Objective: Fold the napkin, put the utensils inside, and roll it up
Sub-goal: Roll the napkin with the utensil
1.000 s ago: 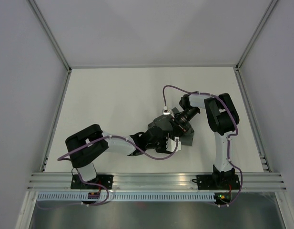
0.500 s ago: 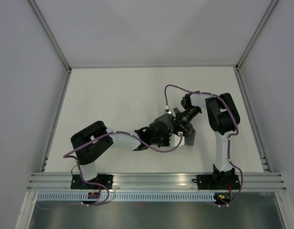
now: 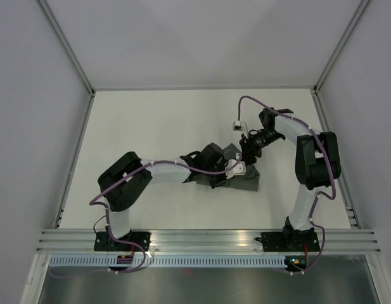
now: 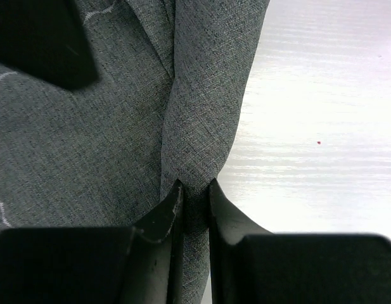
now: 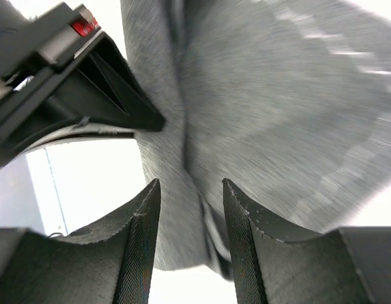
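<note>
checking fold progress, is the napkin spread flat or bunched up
Bunched, not flat. The napkin has a raised fold pinched in the left gripper; from above it is a crumpled heap.

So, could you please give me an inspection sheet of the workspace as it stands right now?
Surface: white table, no marks seen from above.
Job's things: napkin bunched and creased mid-table between the two arms; utensils, nothing seen.
Clutter: nothing seen.
Grippers: left gripper, jaws shut on a fold of the napkin; right gripper, jaws open, close over the napkin.
Cables: purple cables loop along both arms.
Surroundings: pale walls on three sides; metal rail along the near edge, carrying the arm bases.
</note>
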You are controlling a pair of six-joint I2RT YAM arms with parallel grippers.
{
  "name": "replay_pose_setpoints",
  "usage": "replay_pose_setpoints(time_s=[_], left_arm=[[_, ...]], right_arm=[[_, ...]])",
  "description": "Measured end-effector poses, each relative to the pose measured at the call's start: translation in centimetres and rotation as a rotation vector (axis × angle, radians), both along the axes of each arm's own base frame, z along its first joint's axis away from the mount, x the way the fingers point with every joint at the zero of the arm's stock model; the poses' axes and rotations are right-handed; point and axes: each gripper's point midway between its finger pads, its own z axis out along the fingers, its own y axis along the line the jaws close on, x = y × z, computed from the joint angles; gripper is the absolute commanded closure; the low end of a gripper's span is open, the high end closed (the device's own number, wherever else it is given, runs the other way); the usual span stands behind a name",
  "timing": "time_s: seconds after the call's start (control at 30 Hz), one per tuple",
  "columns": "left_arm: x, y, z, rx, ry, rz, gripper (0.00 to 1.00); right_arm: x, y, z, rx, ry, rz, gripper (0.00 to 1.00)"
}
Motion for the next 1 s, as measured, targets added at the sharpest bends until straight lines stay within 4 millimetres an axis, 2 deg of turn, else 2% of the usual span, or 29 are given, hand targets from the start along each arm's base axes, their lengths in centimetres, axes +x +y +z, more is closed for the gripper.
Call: replay_pose_setpoints(time_s=[0.2, 0.3, 0.5, 0.67, 0.77, 1.0], left_arm=[[-0.6, 0.1, -0.1, 0.001, 0.155, 0.015, 0.98], [-0.4, -0.2, 0.0, 0.009, 0.242, 0.031, 0.98], [-0.5, -0.9, -0.1, 0.037, 0.384, 0.06, 0.98], [-0.7, -1.2, -0.2, 0.049, 0.478, 0.072, 0.98], [-0.6, -1.1, -0.2, 0.044, 0.516, 0.079, 0.98], [-0.8, -0.9, -0.4, 0.034, 0.592, 0.091, 0.98]], right_arm=[[3.3, -3.1, 4.0, 0.023, -0.16, -0.145, 0.52], [3.8, -4.9, 5.2, 0.01, -0.254, -0.215, 0.5], [0.4, -6.1, 5.8, -0.055, -0.405, -0.257, 0.48], [-1.3, -6.7, 5.4, -0.109, -0.499, -0.252, 0.48], [-2.5, -5.8, 4.6, -0.135, -0.548, -0.203, 0.46], [-6.6, -1.3, 2.0, -0.14, -0.636, 0.01, 0.44]])
